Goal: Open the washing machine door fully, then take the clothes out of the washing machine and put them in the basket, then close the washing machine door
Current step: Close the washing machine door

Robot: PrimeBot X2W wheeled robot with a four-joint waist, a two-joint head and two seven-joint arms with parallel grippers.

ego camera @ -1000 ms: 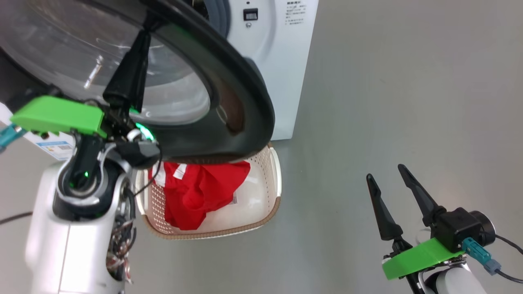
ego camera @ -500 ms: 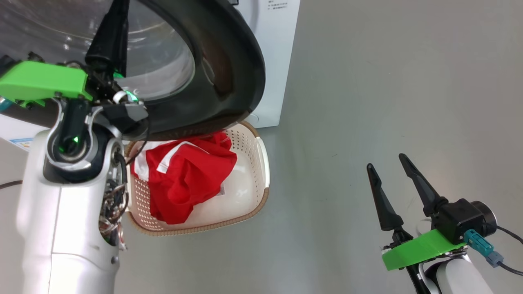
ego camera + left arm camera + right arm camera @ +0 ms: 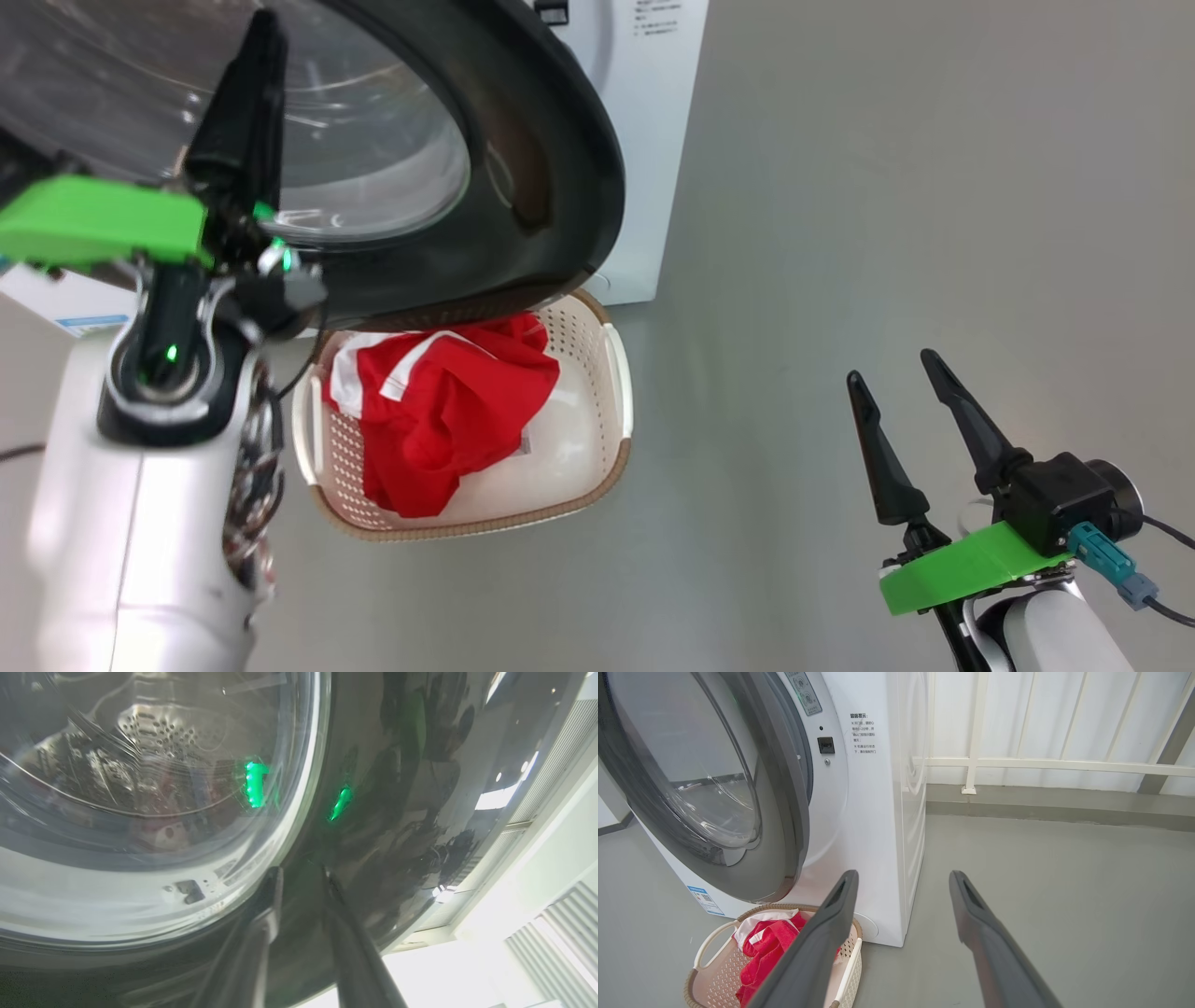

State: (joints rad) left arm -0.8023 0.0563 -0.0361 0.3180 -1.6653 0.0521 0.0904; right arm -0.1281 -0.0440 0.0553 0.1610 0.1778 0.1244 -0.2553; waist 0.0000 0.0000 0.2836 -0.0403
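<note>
The washing machine door stands partly open from the white washing machine, its black rim hanging over the basket. Red clothes with white trim lie in the basket on the floor below the door. My left gripper points up along the door's outer face. In the left wrist view its fingers rest against the black rim beside the glass, a narrow gap between them and nothing held. My right gripper hovers open over the floor, right of the basket.
Grey floor stretches to the right of the machine. A white railing runs along the wall behind it. A cable trails from my right wrist.
The head view has shifted a little. My left gripper stays against the door, a little to the side of where it was a second ago. The right gripper has not moved.
</note>
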